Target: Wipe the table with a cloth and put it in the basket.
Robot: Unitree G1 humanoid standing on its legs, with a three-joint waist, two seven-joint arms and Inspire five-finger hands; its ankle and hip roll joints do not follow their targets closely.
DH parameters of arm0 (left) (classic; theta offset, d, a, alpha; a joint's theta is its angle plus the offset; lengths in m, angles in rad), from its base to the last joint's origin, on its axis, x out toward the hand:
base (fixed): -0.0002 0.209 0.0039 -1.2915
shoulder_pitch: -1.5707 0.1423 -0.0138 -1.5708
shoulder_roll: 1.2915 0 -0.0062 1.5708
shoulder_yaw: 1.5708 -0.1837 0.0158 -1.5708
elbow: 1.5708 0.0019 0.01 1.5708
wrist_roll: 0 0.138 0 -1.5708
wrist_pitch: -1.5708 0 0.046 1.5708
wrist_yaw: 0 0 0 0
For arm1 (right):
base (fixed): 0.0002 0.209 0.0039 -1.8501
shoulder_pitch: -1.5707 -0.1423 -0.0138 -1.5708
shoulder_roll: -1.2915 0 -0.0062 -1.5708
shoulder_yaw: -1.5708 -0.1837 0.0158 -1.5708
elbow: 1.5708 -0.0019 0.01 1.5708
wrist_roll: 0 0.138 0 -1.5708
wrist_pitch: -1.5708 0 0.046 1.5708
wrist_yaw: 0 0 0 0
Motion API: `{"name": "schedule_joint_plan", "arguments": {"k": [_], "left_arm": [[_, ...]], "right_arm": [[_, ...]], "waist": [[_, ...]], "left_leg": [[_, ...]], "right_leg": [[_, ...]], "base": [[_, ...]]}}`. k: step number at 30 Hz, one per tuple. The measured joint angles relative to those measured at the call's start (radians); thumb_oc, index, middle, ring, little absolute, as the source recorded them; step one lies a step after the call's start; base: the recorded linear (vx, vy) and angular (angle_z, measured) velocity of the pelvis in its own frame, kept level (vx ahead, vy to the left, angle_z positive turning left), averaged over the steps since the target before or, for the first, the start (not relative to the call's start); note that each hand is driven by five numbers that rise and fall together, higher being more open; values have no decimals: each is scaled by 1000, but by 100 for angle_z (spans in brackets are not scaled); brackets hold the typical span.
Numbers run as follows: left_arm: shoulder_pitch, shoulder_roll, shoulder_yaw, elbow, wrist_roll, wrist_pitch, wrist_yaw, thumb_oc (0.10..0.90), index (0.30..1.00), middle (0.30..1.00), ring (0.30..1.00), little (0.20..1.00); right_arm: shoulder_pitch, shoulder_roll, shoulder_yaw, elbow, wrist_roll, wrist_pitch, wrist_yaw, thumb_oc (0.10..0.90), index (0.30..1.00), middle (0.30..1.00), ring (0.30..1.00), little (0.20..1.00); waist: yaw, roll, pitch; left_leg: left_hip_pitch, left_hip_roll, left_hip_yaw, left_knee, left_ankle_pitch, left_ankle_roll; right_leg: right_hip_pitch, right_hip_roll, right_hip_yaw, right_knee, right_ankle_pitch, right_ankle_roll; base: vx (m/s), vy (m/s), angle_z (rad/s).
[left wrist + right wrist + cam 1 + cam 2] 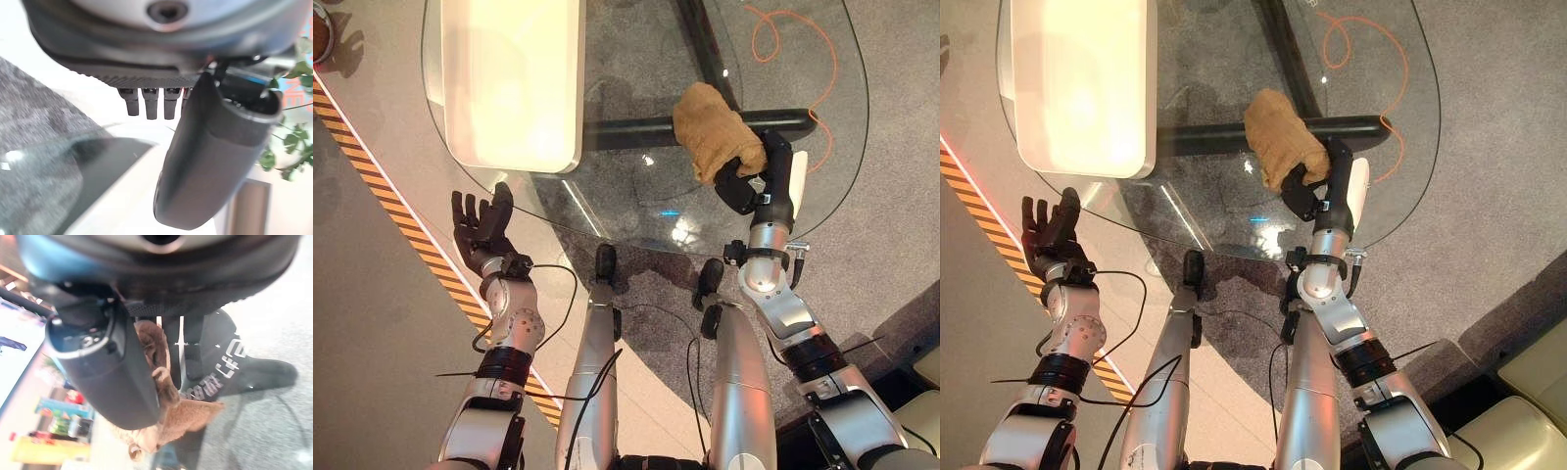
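Tabletop [636, 186]: round glass, a dark bar showing beneath it.
Basket [514, 78]: white, on the tabletop's left part, well apart from the cloth.
Cloth [710, 127]: tan, bunched, held up above the glass (over the bar), its near end inside the right hand.
Right hand [744, 181]: fingers curled round the cloth's near end.
Left hand [480, 227]: off the tabletop's near-left edge, fingers straight and spread, holding nothing.
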Motion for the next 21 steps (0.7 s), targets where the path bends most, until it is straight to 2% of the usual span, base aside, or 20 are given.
{"name": "schedule_joint_plan", "arguments": {"k": [2,6,14,21], "left_arm": [[26,-36,13,-88,12,-26,-5,800,900,900,900,900],[57,-73,12,-200,23,-30,-44,800,900,900,900,900],[85,-76,-18,-377,44,-10,-128,800,900,900,900,900],[105,-64,-68,-445,40,125,-264,800,900,900,900,900]], "right_arm": [[16,1,-12,-47,-6,-9,8,100,300,300,300,200],[22,17,-18,-88,-28,-35,27,100,300,300,300,200],[31,29,-26,-131,-58,-59,68,100,300,300,300,200],[70,26,-46,-197,-69,-90,124,100,300,300,300,200]], "waist": [[1,-2,0],[1,-5,1],[3,-7,1],[1,-8,1]], "left_leg": [[0,0,0,-1,0,0],[-1,0,0,-6,1,-2],[1,0,1,-11,1,-2],[5,0,1,-12,1,-1]], "right_leg": [[0,1,1,-3,1,2],[0,3,1,-5,5,0],[2,3,1,-8,5,-1],[9,3,1,-12,7,0]], "base": [[0,0,0],[0,0,0],[0,0,0],[0,0,0]]}}
